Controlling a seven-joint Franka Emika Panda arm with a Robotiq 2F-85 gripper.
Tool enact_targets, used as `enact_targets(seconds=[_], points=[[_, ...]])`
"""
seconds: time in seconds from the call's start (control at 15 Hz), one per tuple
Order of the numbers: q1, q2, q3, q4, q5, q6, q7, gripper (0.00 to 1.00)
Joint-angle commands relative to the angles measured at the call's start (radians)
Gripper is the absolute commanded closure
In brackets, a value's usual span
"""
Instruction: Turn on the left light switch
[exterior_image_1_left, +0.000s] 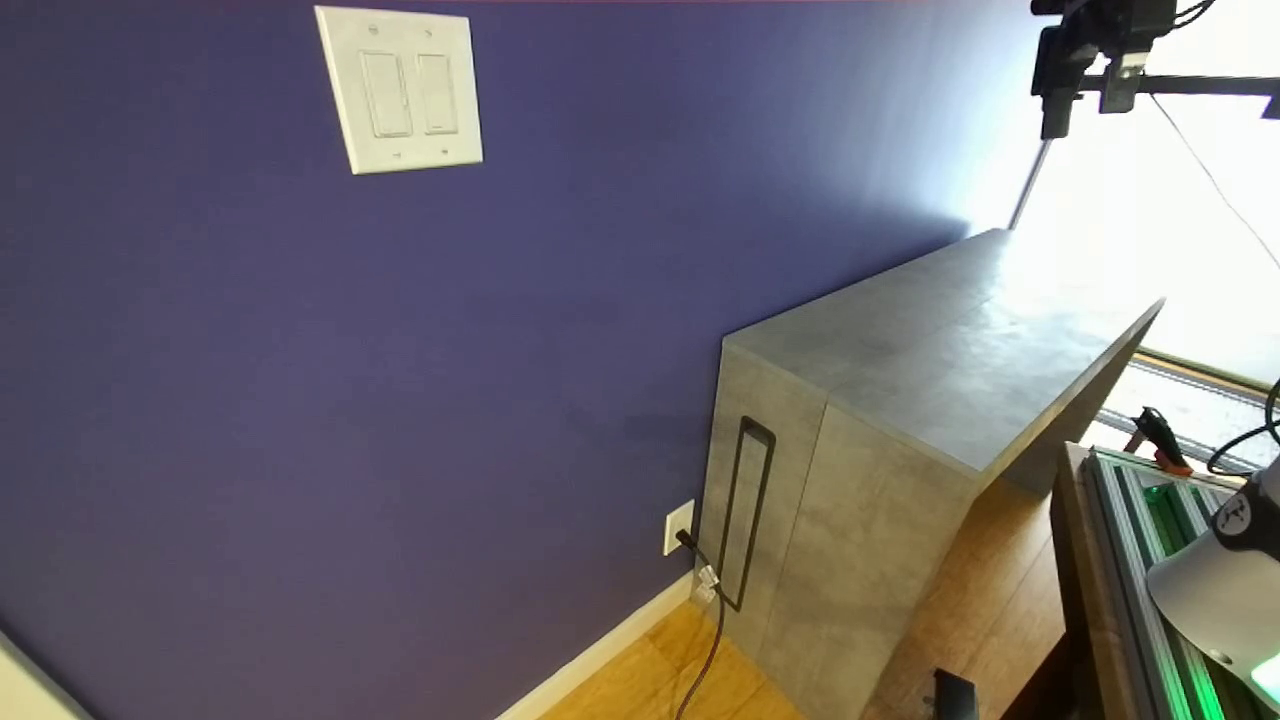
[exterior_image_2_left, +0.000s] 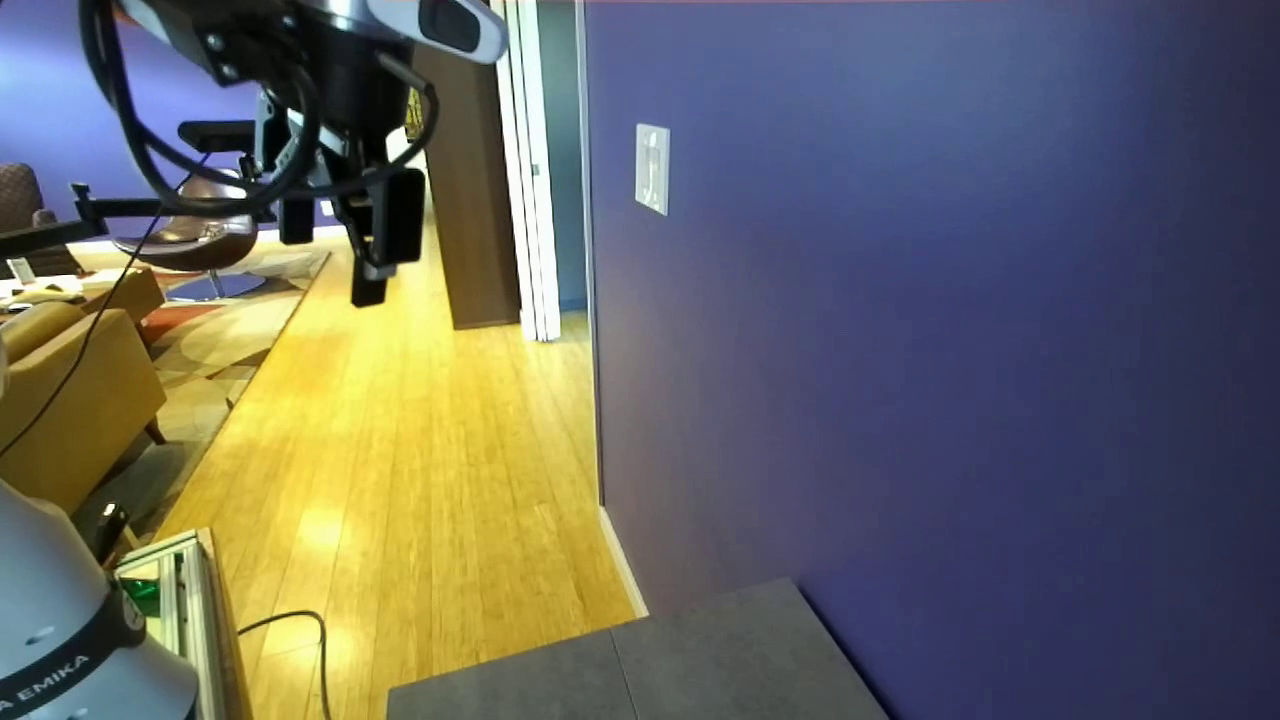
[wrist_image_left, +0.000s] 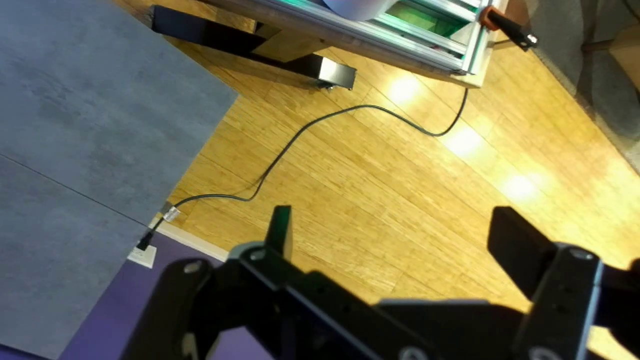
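Observation:
The left light switch (exterior_image_1_left: 386, 95) is the left-hand tall white rocker paddle in a white wall plate (exterior_image_1_left: 465, 90) high on the purple wall. Its twin paddle (exterior_image_1_left: 436, 94) is just right of it. In an exterior view the plate (exterior_image_2_left: 641, 170) shows at a steep angle, and I cannot tell the paddles apart there. My black gripper (exterior_image_1_left: 1087, 108) hangs pointing down, well apart from the plate. It also shows in an exterior view (exterior_image_2_left: 350, 238). In the wrist view the gripper (wrist_image_left: 392, 225) is open, with only floor between its fingers. The plate is out of the wrist view.
A grey desk (exterior_image_1_left: 890, 330) stands against the purple wall (exterior_image_1_left: 500, 330). A socket plate (exterior_image_1_left: 678, 527) with a black cable (wrist_image_left: 310, 122) is low beside it. My arm's base stands on a metal-framed table (wrist_image_left: 415, 47). Wooden floor (exterior_image_2_left: 400, 450) stretches past the wall.

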Motion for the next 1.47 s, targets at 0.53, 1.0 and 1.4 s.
enact_targets(seconds=[0.53,1.0,1.4], points=[[0.022,-0.031,0.297,0.03,0.479,0.19,0.476,0.0],[0.03,0.091,0.535,0.069,0.378,0.649,0.816,0.0],[-0.038,0.319,0.677,0.233,0.082,0.763,1.219,0.0]])
